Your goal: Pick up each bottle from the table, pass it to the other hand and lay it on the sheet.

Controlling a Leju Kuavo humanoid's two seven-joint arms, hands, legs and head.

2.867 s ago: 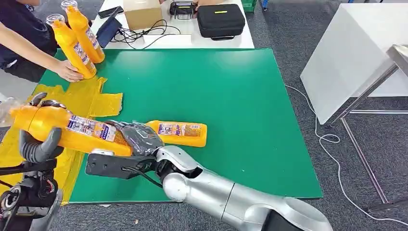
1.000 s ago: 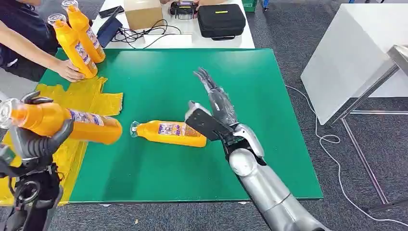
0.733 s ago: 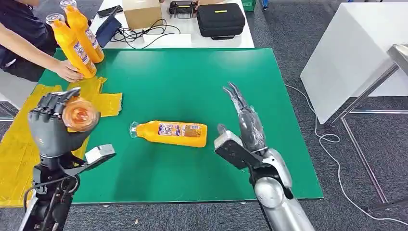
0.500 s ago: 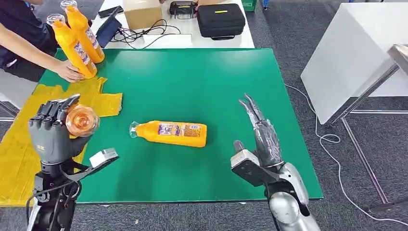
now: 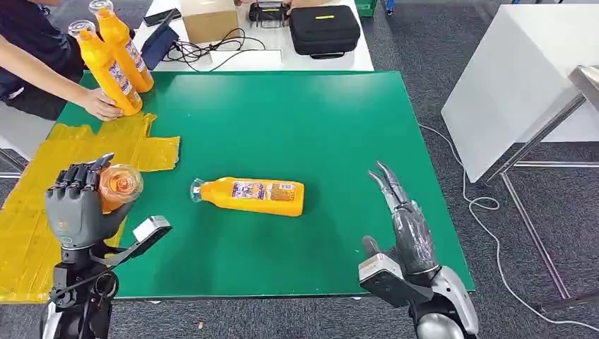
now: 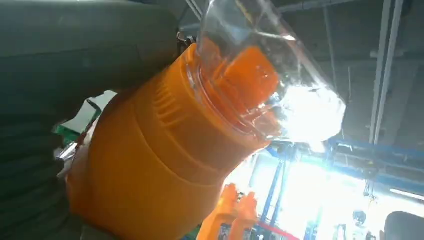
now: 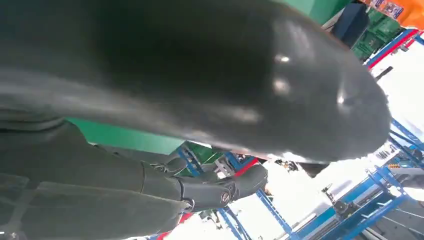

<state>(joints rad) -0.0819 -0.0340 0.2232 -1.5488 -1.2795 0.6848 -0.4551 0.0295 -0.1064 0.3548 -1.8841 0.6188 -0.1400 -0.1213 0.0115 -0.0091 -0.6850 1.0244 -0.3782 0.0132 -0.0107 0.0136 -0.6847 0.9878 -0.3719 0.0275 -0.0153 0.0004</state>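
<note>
**Held bottle stands over the sheet's edge, neck toward you; the second bottle lies crosswise between the hands**

Your left hand (image 5: 79, 205) is wrapped around an orange bottle (image 5: 119, 185), holding it so its clear cap points up at the head camera. You are looking almost straight down its long axis. The yellow sheet (image 5: 42, 233) lies directly beneath and to the robot's left of that hand, so the lay-down calls for tipping the bottle over until its length runs flat along the sheet. In the left wrist view the bottle's ribbed shoulder (image 6: 165, 150) and its transparent cap show close up: smooth, hard plastic, glossy under the lights.

Your right hand (image 5: 404, 226) holds nothing. Its fingers are stretched out straight and apart, above the near right part of the green tabletop (image 5: 282, 113).

The other bottle (image 5: 248, 195) lies on its side near the middle of the tabletop. Its long axis runs across your view, cap toward the left hand, flat base toward the right hand. It sits between the two hands, about midway. Its body is slick and rounded with a printed label, so I judge it could roll if nudged.

The sheet looks thin and crinkled, with a ragged edge. At the far left corner a person's hand (image 5: 99, 104) steadies two more upright bottles (image 5: 113, 60).
</note>
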